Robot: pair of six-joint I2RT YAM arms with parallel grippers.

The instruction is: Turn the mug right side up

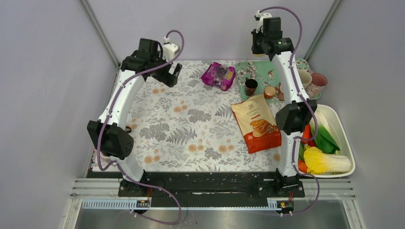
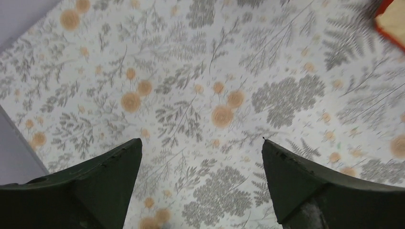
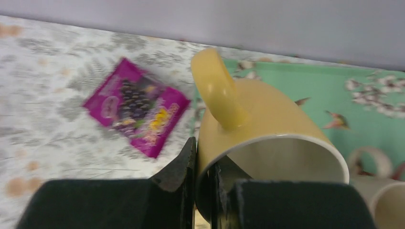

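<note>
My right gripper (image 3: 203, 164) is clamped on the mug (image 3: 267, 119) rim, holding it tilted above the tray (image 3: 344, 90); my left gripper (image 2: 200, 152) hangs spread wide over the table (image 2: 215, 57)

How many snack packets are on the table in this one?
2: a purple packet far back, centre; an orange chips bag nearer, to its right. More could be hidden from view.

A robotics lab cell: bare grey walls (image 1: 43, 71), aluminium rail (image 1: 95, 189), floral tablecloth (image 1: 191, 126).
</note>
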